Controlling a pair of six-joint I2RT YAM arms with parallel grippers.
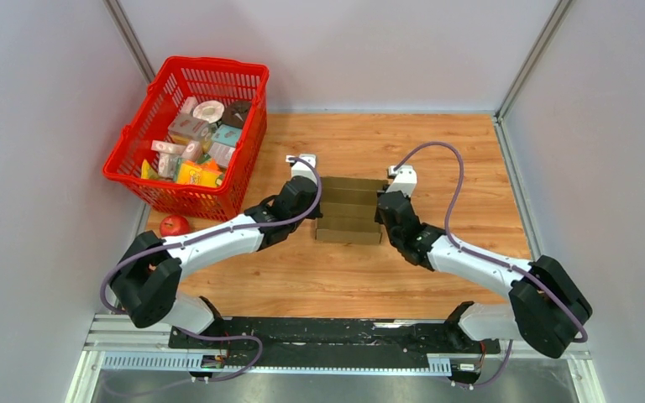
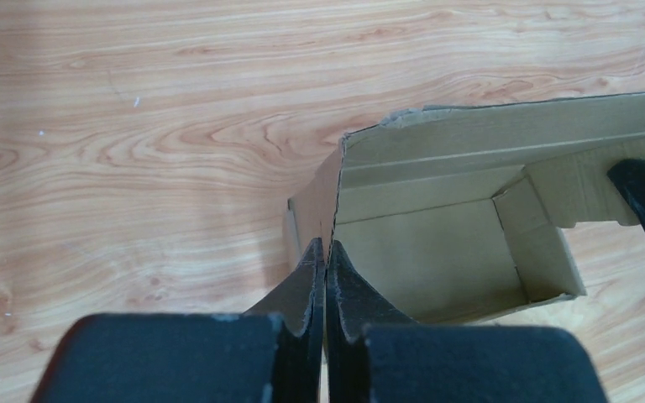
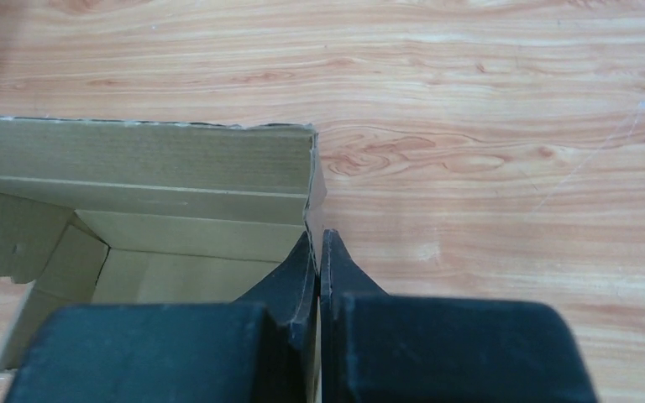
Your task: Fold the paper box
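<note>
Wooden table (image 1: 470,168) fills the frame; red basket (image 1: 134,155) upper left; paper box (image 1: 348,210) open at centre, light, thin, easily creased, best held at wall edges; left gripper (image 2: 326,256) and right gripper (image 3: 317,248) each clamp an opposite side wall.

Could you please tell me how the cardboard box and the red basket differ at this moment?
The cardboard box is plain brown with solid walls; the red basket is an open lattice. The box is empty inside, while the basket holds small packages. The box sits centrally with the left gripper and right gripper each pinched on an end wall; the basket stands untouched at the far left corner. Both are open on top.
</note>
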